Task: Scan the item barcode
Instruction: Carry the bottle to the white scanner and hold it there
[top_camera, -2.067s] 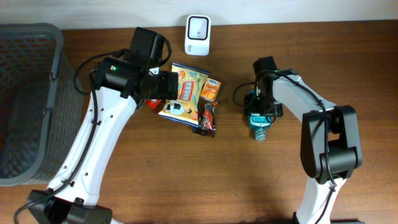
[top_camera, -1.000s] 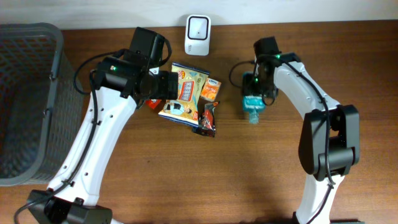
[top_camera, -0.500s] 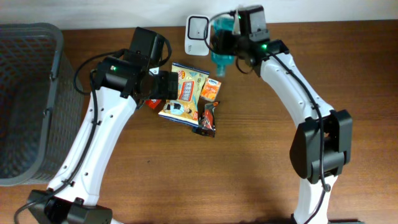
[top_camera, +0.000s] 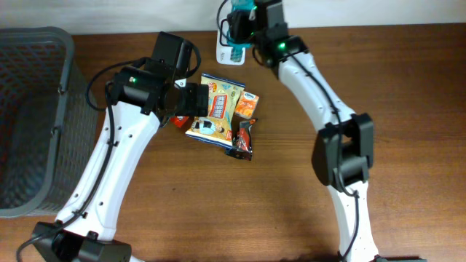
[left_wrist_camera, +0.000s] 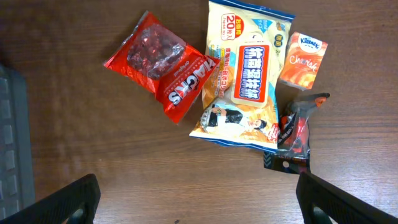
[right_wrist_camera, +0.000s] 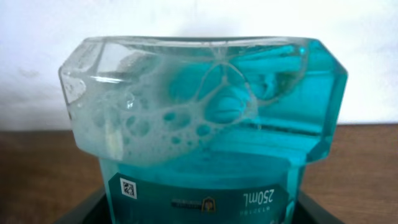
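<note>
- Right tool (top_camera: 246, 20), jaws half spread, grips the teal bottle (right_wrist_camera: 205, 124) at the far edge of the counter (top_camera: 291, 182), over the white scanner (top_camera: 231, 45).
- Left tool (left_wrist_camera: 199, 202) gapes wide, holding nothing, above the snack packets (left_wrist_camera: 245, 81).

You'll find the basket (top_camera: 29, 116) at the tabletop's (top_camera: 408, 87) left edge and the scanner (top_camera: 224, 55) at the middle of its far edge, with the bottle (top_camera: 240, 18) above it. The packets (top_camera: 218, 109) lie together just in front of the scanner.
</note>
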Available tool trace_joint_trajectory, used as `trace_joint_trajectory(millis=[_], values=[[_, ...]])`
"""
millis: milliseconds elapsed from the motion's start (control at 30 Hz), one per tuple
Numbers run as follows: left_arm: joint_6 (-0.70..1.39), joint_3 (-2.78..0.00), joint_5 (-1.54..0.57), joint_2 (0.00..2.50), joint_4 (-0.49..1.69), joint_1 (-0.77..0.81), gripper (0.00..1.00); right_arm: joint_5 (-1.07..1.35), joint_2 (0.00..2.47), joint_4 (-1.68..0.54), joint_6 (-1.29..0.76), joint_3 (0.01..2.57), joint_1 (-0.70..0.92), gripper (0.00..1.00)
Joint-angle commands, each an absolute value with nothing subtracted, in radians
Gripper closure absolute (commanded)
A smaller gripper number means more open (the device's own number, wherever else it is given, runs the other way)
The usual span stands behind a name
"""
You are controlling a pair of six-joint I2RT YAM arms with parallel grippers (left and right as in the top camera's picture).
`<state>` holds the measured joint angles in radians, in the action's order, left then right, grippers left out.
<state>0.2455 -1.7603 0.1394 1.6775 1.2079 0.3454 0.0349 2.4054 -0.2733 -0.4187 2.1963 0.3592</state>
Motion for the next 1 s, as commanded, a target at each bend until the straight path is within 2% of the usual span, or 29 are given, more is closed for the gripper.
trace_joint_trajectory(millis=[0,133,600,833,967], values=[[0.229,-1.767,0.147,1.683,1.207,0.344,0.01,-0.078,2.411,-0.225,-0.411,2.233,0.389,0.46],[0.230,-1.767,0.147,1.683,1.207,0.344,0.01,-0.171,2.436,-0.196,-0.358,2.233,0.420,0.44],[0.230,-1.767,0.147,1.683,1.207,0.344,0.01,-0.196,2.439,-0.253,-0.345,2.265,0.410,0.43],[0.230,-1.767,0.147,1.683,1.207,0.344,0.01,-0.196,2.439,-0.610,-0.349,2.543,0.263,0.44],[0.230,-1.767,0.147,1.683,1.207,0.344,0.01,-0.196,2.439,-0.864,-0.348,2.688,0.121,0.44]])
